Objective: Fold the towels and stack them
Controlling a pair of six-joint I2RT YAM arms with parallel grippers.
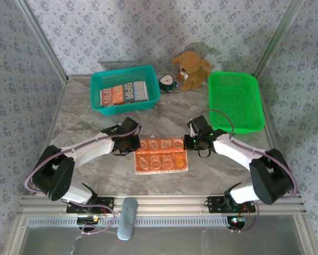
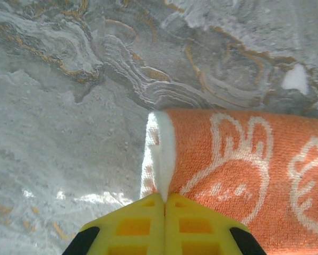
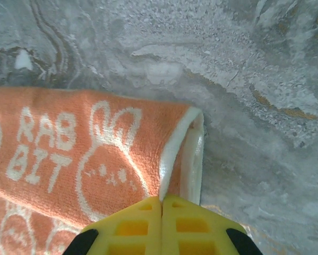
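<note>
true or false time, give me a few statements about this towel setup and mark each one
1. The left gripper and the right gripper are both shut on the orange rabbit towel. True.
2. The green basket stands to the right of the teal basket. True.
3. Folded towels lie in the green basket. False: they lie in the teal basket.
4. The brown plush toy sits inside a basket. False: it sits on the table, between the two baskets at the far edge.

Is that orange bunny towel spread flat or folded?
Partly folded: the towel doubles over at corners pinched by left gripper and right gripper.
</note>
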